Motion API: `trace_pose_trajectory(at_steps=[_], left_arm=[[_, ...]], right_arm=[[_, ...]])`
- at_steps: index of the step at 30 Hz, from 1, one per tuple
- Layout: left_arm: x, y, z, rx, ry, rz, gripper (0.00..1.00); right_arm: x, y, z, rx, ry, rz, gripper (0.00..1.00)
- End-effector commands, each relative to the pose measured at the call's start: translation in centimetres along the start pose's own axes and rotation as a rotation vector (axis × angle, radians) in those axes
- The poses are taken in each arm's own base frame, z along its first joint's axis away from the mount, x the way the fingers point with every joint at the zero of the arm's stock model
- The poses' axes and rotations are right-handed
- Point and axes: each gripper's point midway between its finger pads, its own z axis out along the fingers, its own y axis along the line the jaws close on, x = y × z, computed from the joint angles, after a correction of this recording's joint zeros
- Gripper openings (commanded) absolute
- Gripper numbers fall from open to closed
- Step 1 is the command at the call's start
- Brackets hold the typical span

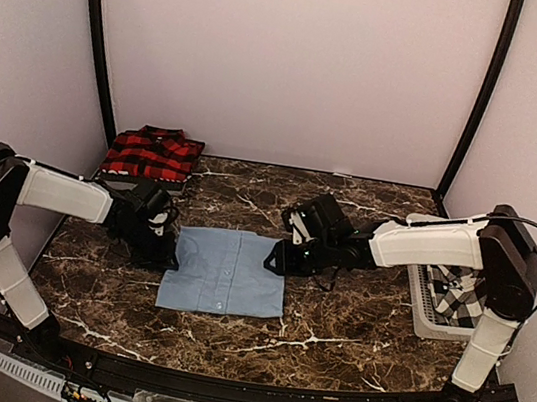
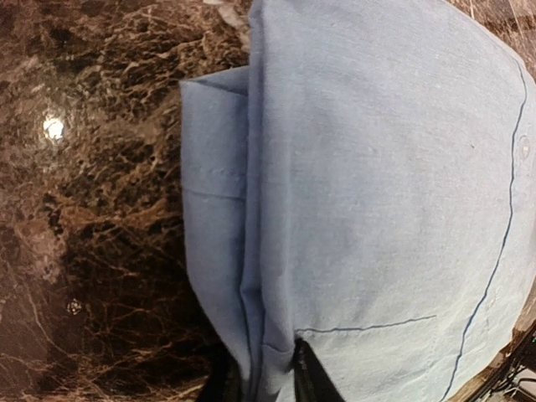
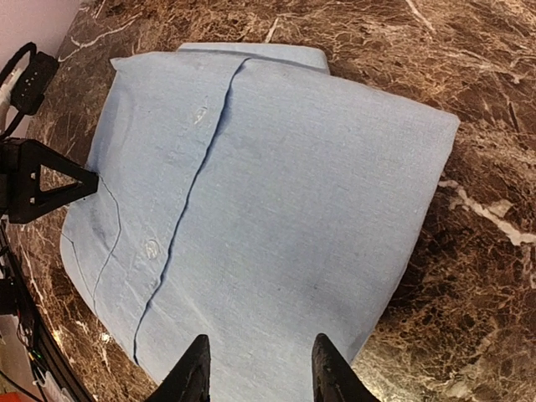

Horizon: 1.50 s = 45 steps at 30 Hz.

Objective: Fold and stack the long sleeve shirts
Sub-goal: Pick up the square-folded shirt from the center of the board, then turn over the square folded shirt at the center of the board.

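Folded blue shirt (image 1: 224, 272) lies at the middle of the table (image 1: 350, 330). The left gripper (image 2: 268, 373) pinches the shirt's left folded edge between narrow jaws. The right gripper (image 3: 260, 368) straddles the opposite edge, jaws partly open, holding nothing. Risk: a one-sided lift may unfold the layers before stacking on the plaid shirt (image 1: 152, 154).

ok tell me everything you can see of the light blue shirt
The light blue shirt is plain woven cloth, folded into a neat rectangle. It lies flat, front up, on the dark marble table. A button placket, small pale buttons and what looks like pocket stitching show. A tucked layer peeks out along its left edge. The left gripper straddles that folded edge; whether it pinches is unclear. The right gripper is open over the right edge.
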Motion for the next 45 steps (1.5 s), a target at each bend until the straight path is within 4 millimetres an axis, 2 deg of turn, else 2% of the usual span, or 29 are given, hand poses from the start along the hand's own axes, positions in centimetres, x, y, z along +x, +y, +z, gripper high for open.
trace_pose_trajectory(at_steps=[1, 4, 7, 12, 17, 21, 24, 29, 32, 36, 40, 45], left_arm=[[1.0, 0.0, 0.9, -0.002, 0.055, -0.007, 0.13], [0.6, -0.7, 0.6, 0.019, 0.052, -0.004, 0.00], [-0.4, -1.2, -0.4, 0.017, 0.025, 0.009, 0.00], [-2.3, -2.7, -3.5, 0.018, -0.040, 0.052, 0.00], [-2.9, -4.3, -5.9, 0.046, -0.042, 0.103, 0.00], [-4.0, -5.8, -8.5, 0.063, -0.067, 0.156, 0.00], [-4.4, -6.8, -10.2, 0.081, -0.077, 0.192, 0.00], [-4.8, -8.3, -12.5, 0.118, -0.085, 0.242, 0.00], [-5.1, -8.8, -13.8, 0.115, -0.097, 0.262, 0.00], [-6.4, -10.7, -16.1, 0.161, -0.141, 0.290, 0.00], [-7.2, -12.7, -17.5, 0.229, -0.158, 0.311, 0.00], [-7.7, -14.7, -17.8, 0.313, -0.156, 0.324, 0.00]], right_arm=[[-0.2, -0.4, -1.0, 0.028, -0.027, -0.017, 0.39], [0.0, -0.9, -1.0, 0.049, -0.027, -0.013, 0.39], [0.1, -1.3, -1.0, 0.069, -0.029, -0.008, 0.39], [0.0, -1.4, -1.4, 0.087, -0.029, -0.009, 0.38], [0.1, -1.0, -1.0, 0.090, -0.020, -0.011, 0.35], [0.2, -1.3, -0.1, 0.116, -0.007, 0.005, 0.29], [0.3, -2.3, 1.1, 0.167, 0.001, 0.018, 0.26], [-0.5, -2.0, 3.6, 0.163, 0.005, 0.014, 0.24], [-1.2, -1.4, 4.9, 0.165, 0.002, 0.013, 0.21], [-1.9, -0.1, 7.2, 0.126, -0.008, 0.018, 0.21], [-2.6, 3.0, 9.8, 0.004, -0.008, 0.041, 0.21], [-5.5, 8.3, 12.8, -0.207, -0.065, 0.081, 0.21]])
